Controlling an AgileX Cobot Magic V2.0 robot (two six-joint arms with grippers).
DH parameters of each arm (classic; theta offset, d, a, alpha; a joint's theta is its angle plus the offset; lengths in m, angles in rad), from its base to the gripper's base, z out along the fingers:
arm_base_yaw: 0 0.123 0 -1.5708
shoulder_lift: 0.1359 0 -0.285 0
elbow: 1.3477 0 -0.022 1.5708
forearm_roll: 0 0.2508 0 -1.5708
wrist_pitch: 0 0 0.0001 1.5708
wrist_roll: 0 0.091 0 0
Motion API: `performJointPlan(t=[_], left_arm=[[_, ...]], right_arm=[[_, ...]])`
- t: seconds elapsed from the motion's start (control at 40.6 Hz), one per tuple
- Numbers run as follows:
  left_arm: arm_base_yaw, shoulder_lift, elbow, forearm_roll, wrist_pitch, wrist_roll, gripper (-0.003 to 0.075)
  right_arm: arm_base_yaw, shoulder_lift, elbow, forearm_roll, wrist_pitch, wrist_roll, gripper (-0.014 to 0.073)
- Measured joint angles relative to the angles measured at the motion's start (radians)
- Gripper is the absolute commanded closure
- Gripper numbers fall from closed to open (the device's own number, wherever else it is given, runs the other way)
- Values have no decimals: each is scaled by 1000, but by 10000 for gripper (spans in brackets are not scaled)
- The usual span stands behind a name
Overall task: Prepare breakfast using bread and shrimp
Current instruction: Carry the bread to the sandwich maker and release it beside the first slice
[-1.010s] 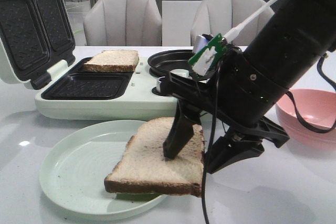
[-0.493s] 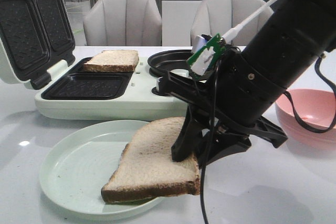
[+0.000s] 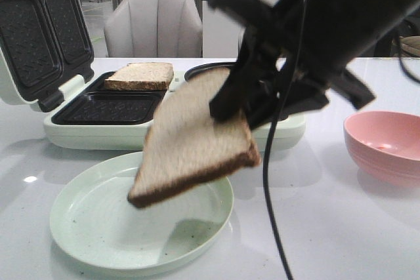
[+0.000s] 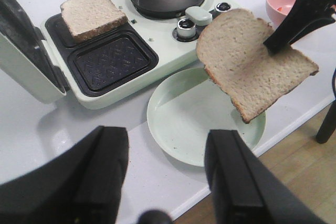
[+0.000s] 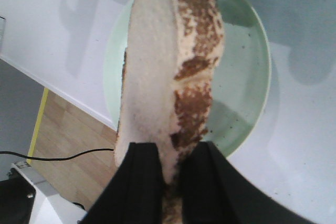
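A pale beige bread slice with brown crust (image 3: 193, 139) is pinched at one edge by the right hand (image 3: 246, 113), tilted above the round pale-green plate (image 3: 85, 227). The empty ridged black grill tray (image 3: 108, 106) lies to its left and beyond. The left hand (image 4: 165, 174) hangs spread, empty.
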Motion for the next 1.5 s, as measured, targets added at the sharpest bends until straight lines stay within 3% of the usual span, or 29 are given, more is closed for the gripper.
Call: performJointPlan(t=[0.246, 0.443, 0.616, 1.133, 1.207, 1.355, 1.429, 1.502], left_arm=[[0, 0, 0, -1, 0, 0, 330], [0, 0, 0, -1, 0, 0, 330], [0, 0, 0, -1, 0, 0, 330], [0, 0, 0, -1, 0, 0, 330], [0, 0, 0, -1, 0, 0, 330], [0, 0, 0, -1, 0, 0, 330], [0, 0, 0, -1, 0, 0, 330], [0, 0, 0, -1, 0, 0, 330]], right_arm=[[0, -75, -99, -3, 67, 0, 558], [1, -32, -207, 20, 28, -2, 558], [2, 133, -325, 22, -6, -33, 558], [2, 715, -915, 75, 24, -44, 547], [2, 759, -943, 77, 26, -44, 468], [3, 801, -950, 78, 30, -44, 115], [1, 801, -950, 78, 30, -44, -7], [-1, 801, -952, 78, 30, -44, -31]])
